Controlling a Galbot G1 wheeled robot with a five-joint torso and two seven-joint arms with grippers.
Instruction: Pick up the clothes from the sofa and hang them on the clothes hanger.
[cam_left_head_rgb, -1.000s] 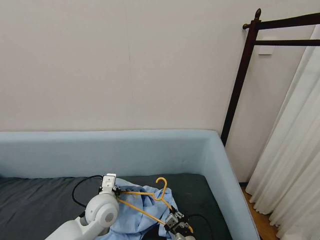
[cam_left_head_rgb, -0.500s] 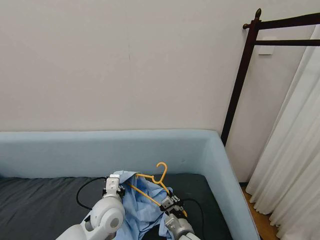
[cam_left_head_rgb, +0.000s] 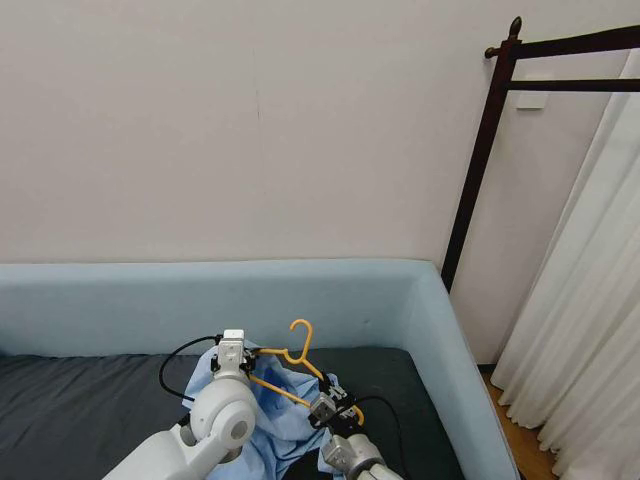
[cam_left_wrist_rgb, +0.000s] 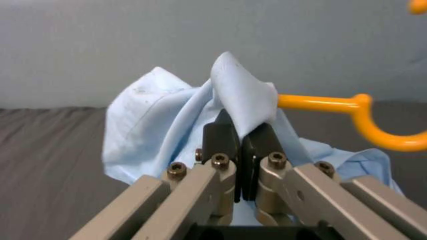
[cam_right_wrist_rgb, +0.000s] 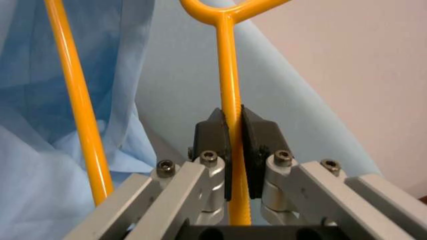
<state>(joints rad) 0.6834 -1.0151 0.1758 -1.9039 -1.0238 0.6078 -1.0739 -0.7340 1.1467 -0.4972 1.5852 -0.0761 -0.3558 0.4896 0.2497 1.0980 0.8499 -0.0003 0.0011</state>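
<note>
Pinches a fold of the blue shirt (cam_left_wrist_rgb: 160, 115) in the clenched left hand (cam_left_wrist_rgb: 239, 135) — grips the orange hanger (cam_right_wrist_rgb: 227, 65) by its bar in the right hand (cam_right_wrist_rgb: 235, 125); holds both over the sofa (cam_left_head_rgb: 120, 300) seat, seemingly raised off it.

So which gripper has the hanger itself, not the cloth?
The right gripper, shut on the orange hanger; the left gripper pinches a fold of the blue shirt.

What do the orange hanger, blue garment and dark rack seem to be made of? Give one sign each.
The orange hanger looks like plastic or coated wire: smooth, glossy, uniform colour. The blue garment is thin cloth: soft matte folds. The dark rack is likely varnished wood: turned finial, sheen.
</note>
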